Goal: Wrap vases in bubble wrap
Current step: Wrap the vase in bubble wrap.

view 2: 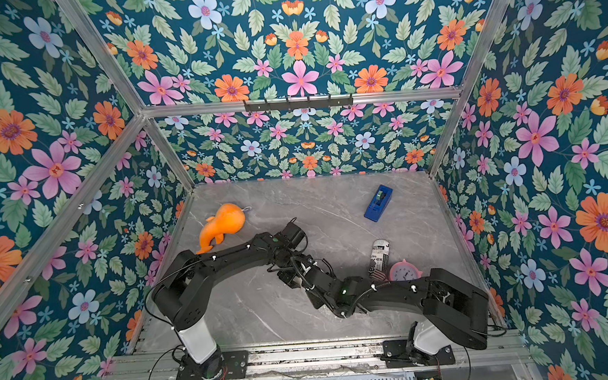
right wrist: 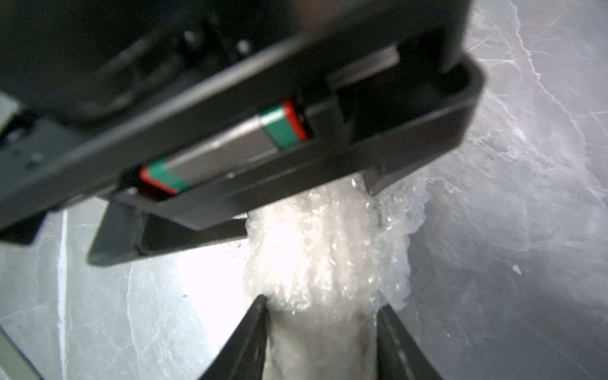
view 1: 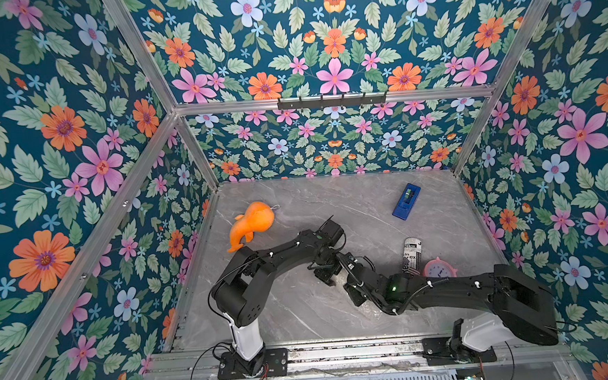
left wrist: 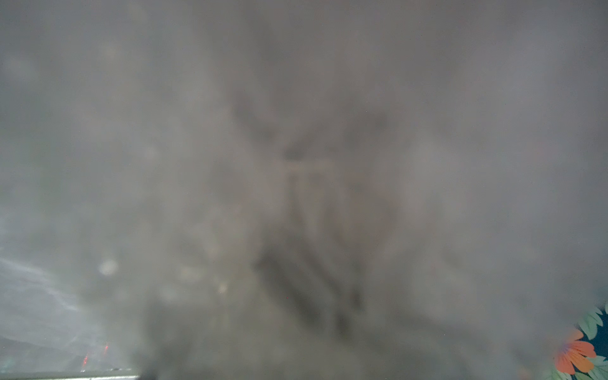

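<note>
Vase and bubble wrap already form one bundle, seen clearly only in the right wrist view: a pale cylinder sheathed in crinkled, shiny film, with loose film trailing off one side. It sits near the middle of the surface, where the two arms meet. In both top views the arms hide most of it, and I cannot tell whether it rests on the surface or is lifted.

The right gripper pinches the near end of the bundle, one finger pressed against each side, apparently to keep the vase from rolling and the film from springing open. The left gripper reaches in over the far end with its fingers flanking the wrap. Whether they bite the film or only bracket it I cannot tell. The left wrist view is a grey blur, probably film lying close to the lens.

Holding both ends seems meant to let one arm steady the vase while the other tightens or tucks the loose edge.

A blue tape dispenser stands well apart at the back right, likely for sealing the wrap. An orange plush toy lies at the far left, clear of the work.
</note>
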Robot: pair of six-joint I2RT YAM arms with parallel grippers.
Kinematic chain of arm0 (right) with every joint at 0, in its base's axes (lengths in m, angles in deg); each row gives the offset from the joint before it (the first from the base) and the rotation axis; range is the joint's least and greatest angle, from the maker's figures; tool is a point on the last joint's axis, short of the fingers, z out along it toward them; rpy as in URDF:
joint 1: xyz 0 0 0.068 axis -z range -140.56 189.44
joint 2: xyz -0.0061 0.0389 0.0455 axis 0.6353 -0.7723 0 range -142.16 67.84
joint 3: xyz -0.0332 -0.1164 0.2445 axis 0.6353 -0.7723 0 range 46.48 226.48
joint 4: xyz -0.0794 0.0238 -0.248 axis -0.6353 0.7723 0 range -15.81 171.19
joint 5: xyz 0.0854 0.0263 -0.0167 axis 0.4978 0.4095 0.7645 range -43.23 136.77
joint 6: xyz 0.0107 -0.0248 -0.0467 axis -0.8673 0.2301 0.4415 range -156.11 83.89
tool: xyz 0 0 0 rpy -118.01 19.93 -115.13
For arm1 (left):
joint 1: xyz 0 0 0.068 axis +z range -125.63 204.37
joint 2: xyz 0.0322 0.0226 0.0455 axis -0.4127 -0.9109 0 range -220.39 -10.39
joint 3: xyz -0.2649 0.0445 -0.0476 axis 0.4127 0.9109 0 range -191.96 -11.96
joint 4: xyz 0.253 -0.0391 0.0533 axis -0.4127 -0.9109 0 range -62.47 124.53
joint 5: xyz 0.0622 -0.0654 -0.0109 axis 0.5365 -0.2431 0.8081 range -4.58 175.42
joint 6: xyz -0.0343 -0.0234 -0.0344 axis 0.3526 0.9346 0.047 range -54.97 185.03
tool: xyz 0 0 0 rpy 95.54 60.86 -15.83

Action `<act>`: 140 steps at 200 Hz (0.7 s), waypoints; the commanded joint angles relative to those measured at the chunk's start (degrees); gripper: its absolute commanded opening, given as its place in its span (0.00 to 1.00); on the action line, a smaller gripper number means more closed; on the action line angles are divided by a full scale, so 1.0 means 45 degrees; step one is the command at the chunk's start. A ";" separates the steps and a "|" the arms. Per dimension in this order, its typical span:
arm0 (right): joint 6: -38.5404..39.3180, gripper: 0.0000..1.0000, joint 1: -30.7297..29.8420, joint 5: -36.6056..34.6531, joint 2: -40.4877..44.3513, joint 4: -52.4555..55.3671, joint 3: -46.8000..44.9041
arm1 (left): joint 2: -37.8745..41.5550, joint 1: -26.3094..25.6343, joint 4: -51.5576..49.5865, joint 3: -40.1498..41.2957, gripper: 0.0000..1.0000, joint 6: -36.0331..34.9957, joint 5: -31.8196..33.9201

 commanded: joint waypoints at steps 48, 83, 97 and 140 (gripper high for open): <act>-0.0619 0.49 -0.0110 0.0476 0.0444 0.3307 -0.0519 | 0.0174 0.0006 -0.0088 -0.0202 0.35 -0.0474 0.0893; -0.1106 0.64 -0.0109 0.0892 0.1499 0.3006 -0.0816 | 0.0279 0.0009 -0.0300 -0.0432 0.29 -0.1713 0.1740; -0.1342 0.72 -0.0110 0.1062 0.2121 0.2863 -0.0968 | 0.0334 0.0015 -0.0130 -0.0405 0.28 -0.2249 0.2008; -0.1962 0.81 -0.0091 0.1279 0.4297 0.2723 -0.1378 | 0.0508 -0.0015 0.0386 -0.0346 0.26 -0.3910 0.2646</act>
